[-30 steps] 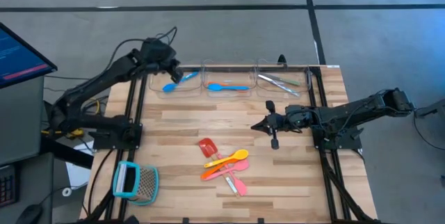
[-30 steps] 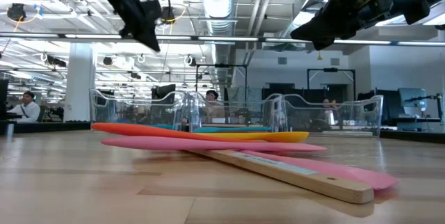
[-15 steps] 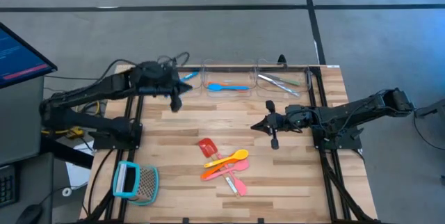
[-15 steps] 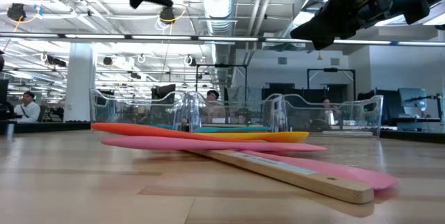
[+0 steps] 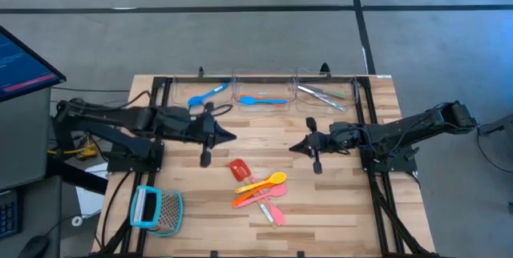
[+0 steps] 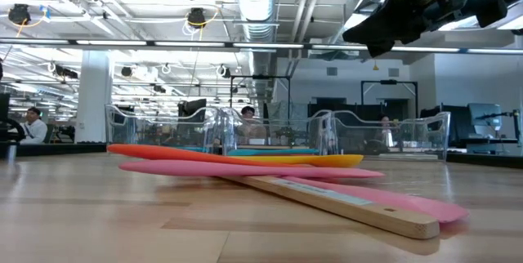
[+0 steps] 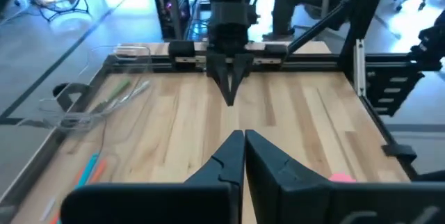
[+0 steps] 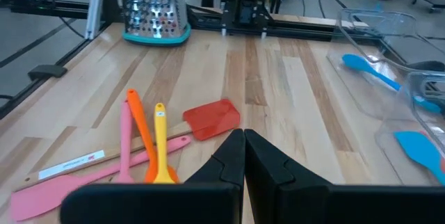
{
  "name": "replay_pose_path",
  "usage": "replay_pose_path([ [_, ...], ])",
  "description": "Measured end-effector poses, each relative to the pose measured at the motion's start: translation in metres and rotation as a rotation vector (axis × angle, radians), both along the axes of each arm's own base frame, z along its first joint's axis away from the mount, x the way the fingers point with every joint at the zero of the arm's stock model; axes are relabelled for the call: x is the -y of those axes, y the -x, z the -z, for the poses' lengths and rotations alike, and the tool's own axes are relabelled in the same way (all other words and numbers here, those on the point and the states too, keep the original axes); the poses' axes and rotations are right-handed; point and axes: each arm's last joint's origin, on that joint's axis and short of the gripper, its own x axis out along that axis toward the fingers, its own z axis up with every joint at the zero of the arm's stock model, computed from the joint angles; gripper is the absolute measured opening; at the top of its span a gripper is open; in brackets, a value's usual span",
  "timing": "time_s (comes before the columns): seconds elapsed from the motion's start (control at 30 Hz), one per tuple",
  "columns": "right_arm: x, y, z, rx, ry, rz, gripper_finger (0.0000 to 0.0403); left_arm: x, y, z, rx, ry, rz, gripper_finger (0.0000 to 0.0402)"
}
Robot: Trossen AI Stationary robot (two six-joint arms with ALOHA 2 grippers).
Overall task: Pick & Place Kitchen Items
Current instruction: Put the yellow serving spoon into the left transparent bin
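Note:
A red-headed spatula (image 5: 239, 169), a yellow spoon (image 5: 269, 180), an orange one (image 5: 248, 199) and a pink spatula (image 5: 274, 211) lie in a loose pile on the wooden table, on the near side of its middle. My left gripper (image 5: 232, 136) hangs shut and empty above the table's middle, left of and beyond the pile, pointing toward the right arm. My right gripper (image 5: 293, 147) hovers shut and empty just right of the pile. In the right wrist view the pile (image 8: 149, 144) lies left of the shut fingers (image 8: 243, 142). In the left wrist view my own fingers (image 7: 243, 142) are closed.
Three clear bins stand along the far edge: the left holds a blue spatula (image 5: 205, 94), the middle a blue spoon (image 5: 260, 99), the right silvery and green pieces (image 5: 321, 95). A teal-framed grater (image 5: 156, 209) lies at the near left. Black rails (image 5: 157, 122) run along both sides.
My left gripper has swung from above the far left bin toward the table's middle and near side, turning to point at the right arm, and has risen out of the low view. It stayed shut. The blue spatula lies in the left bin.

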Motion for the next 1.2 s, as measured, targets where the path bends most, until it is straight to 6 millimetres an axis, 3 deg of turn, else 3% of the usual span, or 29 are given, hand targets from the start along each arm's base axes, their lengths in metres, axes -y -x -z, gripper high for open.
replay_pose_path([
  [0.37,-0.005,0.0,-0.001,0.014,-0.002,-0.024,0.0001,0.034,-0.04,0.024,0.025,-0.009,-0.055,0.0002],
  [0.83,-0.005,0.0,-0.001,0.013,-0.001,-0.024,0.0001,0.047,-0.063,0.057,-0.076,0.106,-0.103,0.0002],
  [0.93,-0.005,0.0,-0.001,0.012,-0.001,-0.023,0.0001,0.047,-0.064,0.054,-0.068,0.12,-0.104,0.0002],
  [1.1,-0.005,0.0,-0.001,0.013,-0.001,-0.024,0.0001,0.053,-0.071,0.023,0.018,0.107,-0.07,0.0002],
  [1.2,-0.005,0.0,-0.001,0.012,-0.001,-0.024,0.0001,0.064,-0.084,0.017,0.021,0.063,-0.029,0.0002],
])
